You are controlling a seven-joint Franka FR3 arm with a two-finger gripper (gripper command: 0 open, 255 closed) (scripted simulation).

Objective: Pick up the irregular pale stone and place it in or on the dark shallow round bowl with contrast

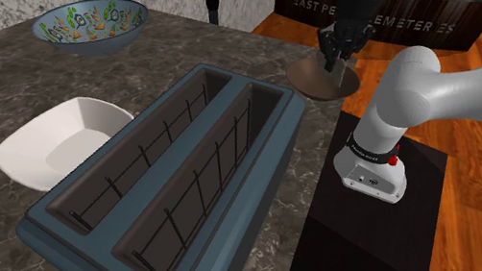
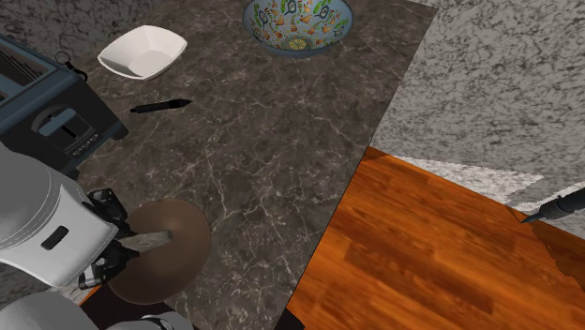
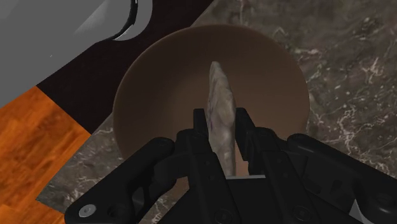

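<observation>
The gripper (image 3: pixel 221 122), clasping the pale stone (image 3: pixel 218 89), hangs over the brown shallow bowl (image 3: pixel 254 57), whose hollow lies open beneath it. In the shoulder view a tall blue-grey toaster (image 1: pixel 168 179) blocks the middle of the frame, with a white square bowl (image 1: pixel 56 141) near it at left. In the second exterior view the marble counter (image 2: pixel 272 169) gives open room through the middle. A black pen (image 2: pixel 159 106) lies at upper left and a patterned bowl (image 2: pixel 298 23) at top.
</observation>
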